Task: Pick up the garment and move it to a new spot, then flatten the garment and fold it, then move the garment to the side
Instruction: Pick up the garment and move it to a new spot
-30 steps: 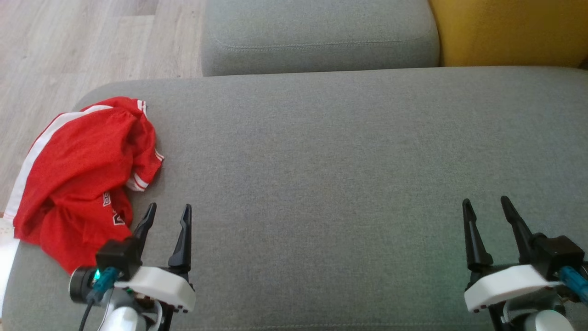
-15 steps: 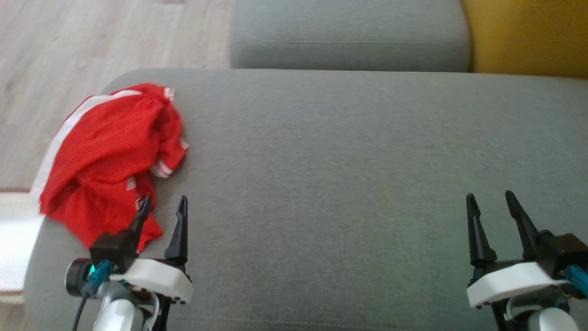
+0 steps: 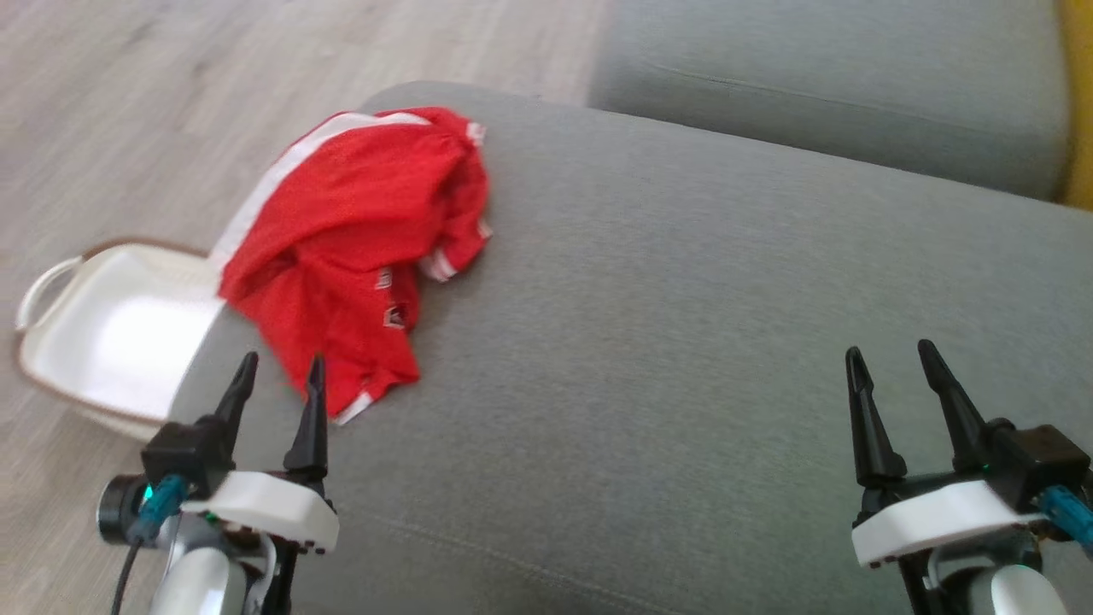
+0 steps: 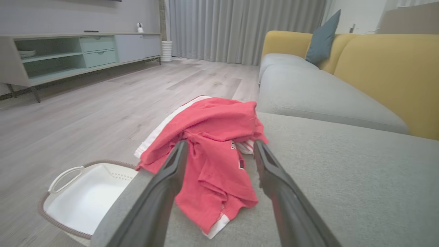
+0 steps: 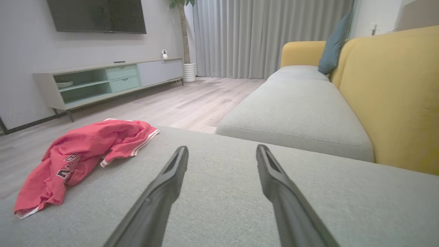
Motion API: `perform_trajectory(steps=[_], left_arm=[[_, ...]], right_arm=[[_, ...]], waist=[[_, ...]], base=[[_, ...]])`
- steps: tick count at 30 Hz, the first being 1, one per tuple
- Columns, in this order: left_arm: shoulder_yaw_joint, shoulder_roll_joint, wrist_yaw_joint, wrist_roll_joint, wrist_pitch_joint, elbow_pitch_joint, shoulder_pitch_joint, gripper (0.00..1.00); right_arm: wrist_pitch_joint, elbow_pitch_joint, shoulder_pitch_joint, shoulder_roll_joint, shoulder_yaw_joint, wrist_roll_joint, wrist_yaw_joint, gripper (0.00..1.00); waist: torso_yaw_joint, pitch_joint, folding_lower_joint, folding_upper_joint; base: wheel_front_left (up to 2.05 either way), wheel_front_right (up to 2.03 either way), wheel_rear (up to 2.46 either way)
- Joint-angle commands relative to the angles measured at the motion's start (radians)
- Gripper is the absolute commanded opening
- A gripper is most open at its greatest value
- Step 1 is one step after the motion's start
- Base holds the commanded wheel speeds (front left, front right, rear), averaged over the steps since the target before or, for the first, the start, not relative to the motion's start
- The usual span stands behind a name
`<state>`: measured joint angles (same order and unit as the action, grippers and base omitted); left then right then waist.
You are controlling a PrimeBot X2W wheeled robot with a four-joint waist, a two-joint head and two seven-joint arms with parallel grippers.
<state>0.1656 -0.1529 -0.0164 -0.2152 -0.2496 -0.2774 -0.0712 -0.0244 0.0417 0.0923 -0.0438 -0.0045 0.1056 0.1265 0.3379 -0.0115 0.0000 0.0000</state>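
Note:
The garment (image 3: 359, 231) is a red jersey with white trim, crumpled at the left end of the grey sofa seat (image 3: 683, 342), partly hanging over the edge. In the left wrist view the garment (image 4: 212, 154) lies straight ahead between and beyond the fingers. My left gripper (image 3: 280, 377) stands open just short of the jersey's near hem, nothing between its fingers. My right gripper (image 3: 888, 359) is open over bare cushion far to the right. In the right wrist view the garment (image 5: 82, 154) lies off to the left.
A white basket (image 3: 111, 333) with a brown rim sits on the wood floor beside the sofa's left end, below the garment. A second grey seat cushion (image 3: 837, 94) and a yellow backrest (image 5: 394, 92) lie beyond. A low media cabinet (image 4: 68, 55) stands across the room.
The head camera has swung left, so the whole picture shifted right and the basket came into view. Both grippers stay open; the garment lies as before on the sofa.

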Motion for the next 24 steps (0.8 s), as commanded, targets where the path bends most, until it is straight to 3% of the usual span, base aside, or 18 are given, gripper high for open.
perform_trajectory(steps=[1,16,24], left_arm=[[-0.043,-0.022,0.006,-0.008,-0.012,0.039,-0.062,1.00],[-0.042,-0.021,0.012,-0.018,-0.012,0.045,-0.060,1.00],[-0.028,-0.029,-0.031,-0.031,-0.009,0.010,-0.149,1.00]], right_arm=[[0.003,0.040,-0.051,-0.006,0.025,0.004,0.004,1.00],[0.020,0.052,-0.053,-0.006,0.030,0.002,0.004,1.00],[0.061,0.098,-0.091,-0.017,0.035,-0.028,0.004,1.00]], waist=[[0.047,0.005,0.0000,0.0000],[0.062,0.022,0.0000,0.0000],[0.034,0.133,0.0000,0.0000]], base=[[0.00,0.00,0.00],[0.00,0.00,0.00],[0.00,0.00,0.00]])
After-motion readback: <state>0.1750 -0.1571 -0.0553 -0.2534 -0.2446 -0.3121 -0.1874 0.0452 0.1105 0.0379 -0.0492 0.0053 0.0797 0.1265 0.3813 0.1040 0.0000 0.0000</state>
